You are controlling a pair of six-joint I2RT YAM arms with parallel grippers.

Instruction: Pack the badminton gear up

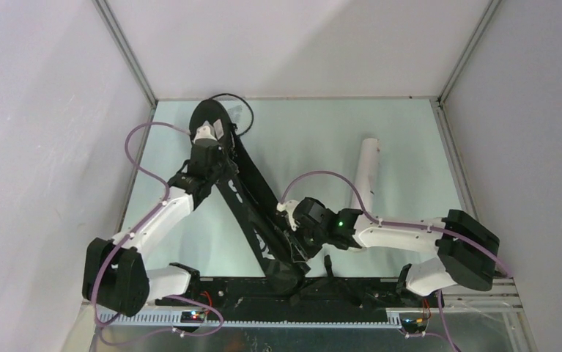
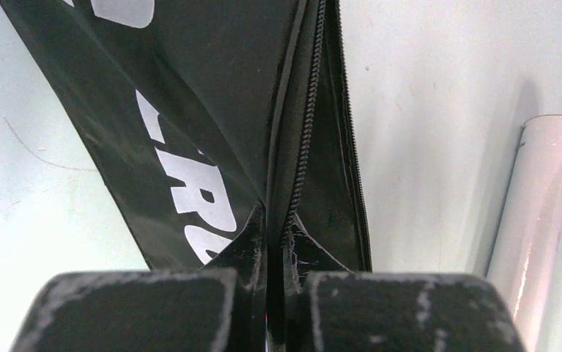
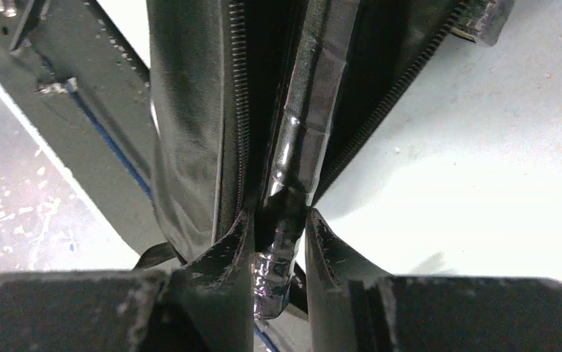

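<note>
Right gripper [image 3: 278,242] stands half-closed around the racket handle [image 3: 296,154], jaws flanking it; whether it truly clamps, I cannot tell. Left gripper [image 2: 272,249] is pinched tight on an edge of the racket bag [image 1: 242,202], toward the bag's far end. Step in hand: seating 1 racket inside. Next calls for a firm grip, then a push lengthwise into the bag. The white tube [image 1: 365,172] lies beside the bag.

Pincer [image 3: 278,227] flanks racket handle [image 3: 303,125] inside unzipped bag [image 3: 186,132].

Plain pale walls [image 1: 43,110] on three sides, metal corner posts [image 1: 126,51], light greenish tabletop [image 1: 409,132], soft even lighting.
</note>
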